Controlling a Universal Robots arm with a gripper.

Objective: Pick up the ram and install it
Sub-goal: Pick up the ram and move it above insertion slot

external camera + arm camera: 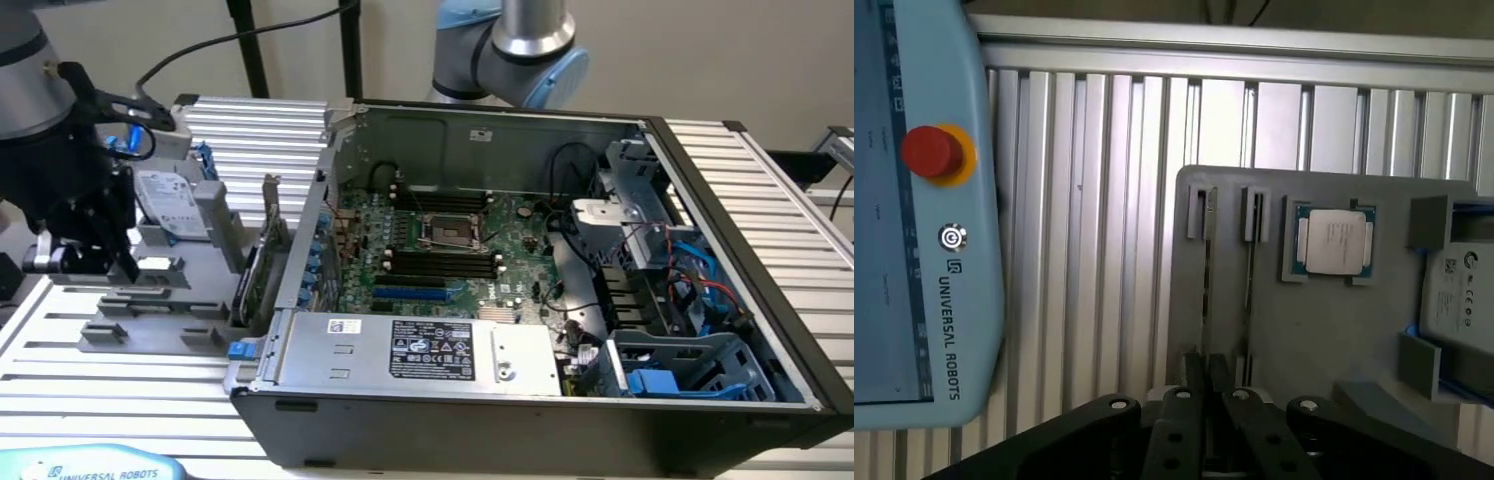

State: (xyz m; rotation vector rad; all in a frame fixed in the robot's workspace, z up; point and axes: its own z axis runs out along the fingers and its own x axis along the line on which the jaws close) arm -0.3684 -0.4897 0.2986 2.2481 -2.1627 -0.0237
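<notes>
The ram point(1206, 285) was held on edge above the grey tray point(1304, 350), its long axis running straight under the tool point(1208, 388), which gripped it near the middle.

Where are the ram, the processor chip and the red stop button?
ram point(1206, 280): wrist view, thin edge, midway along.
processor chip point(1336, 242): wrist view, centre of its metal lid.
red stop button point(932, 152): wrist view, button's face.

Computer case point(534, 425) open on top, upright expansion card point(268, 245) between case and hand point(91, 268) at grey tray point(134, 338)
</notes>
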